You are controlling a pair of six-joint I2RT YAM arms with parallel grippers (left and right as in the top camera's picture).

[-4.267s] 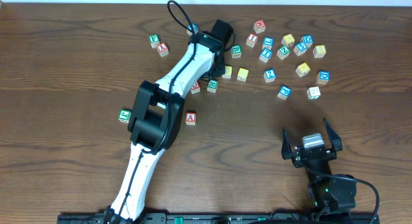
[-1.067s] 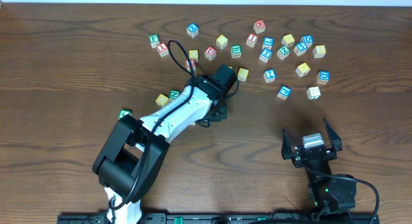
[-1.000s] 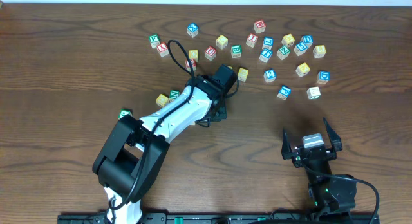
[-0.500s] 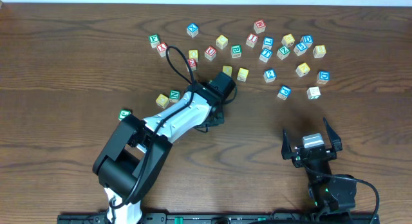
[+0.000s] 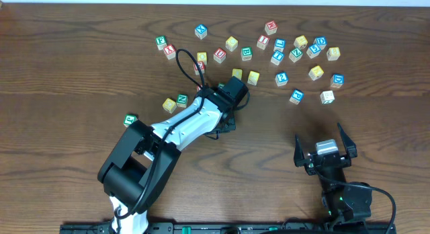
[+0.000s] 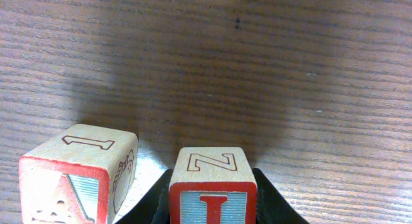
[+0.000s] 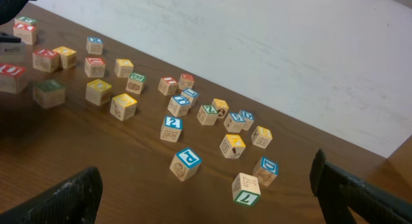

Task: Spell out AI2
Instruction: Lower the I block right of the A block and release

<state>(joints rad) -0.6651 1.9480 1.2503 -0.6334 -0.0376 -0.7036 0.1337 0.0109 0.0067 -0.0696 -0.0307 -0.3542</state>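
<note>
Two red cubes fill the bottom of the left wrist view. The red "I" cube [image 6: 212, 185] sits between the dark fingers [image 6: 156, 201] of the left gripper [image 6: 213, 208], which is closed on its sides. The "I" face is turned toward the camera and a "Z" is on one side. Its underside is cut off by the frame, so I cannot tell whether it rests on the wood.

The red "A" cube [image 6: 77, 179] stands just beside it on the view's left, with a narrow gap between them and one finger in that gap. From overhead, the left arm reaches to the middle of the table [image 5: 67, 72] and hides both red cubes.

The blue "2" cube [image 5: 281, 78] lies well apart from them, among the loose cubes [image 5: 316, 72] scattered along the far side.

The right gripper [image 5: 319, 134] sits near the front right edge with its jaws spread wide and nothing between them.
</note>
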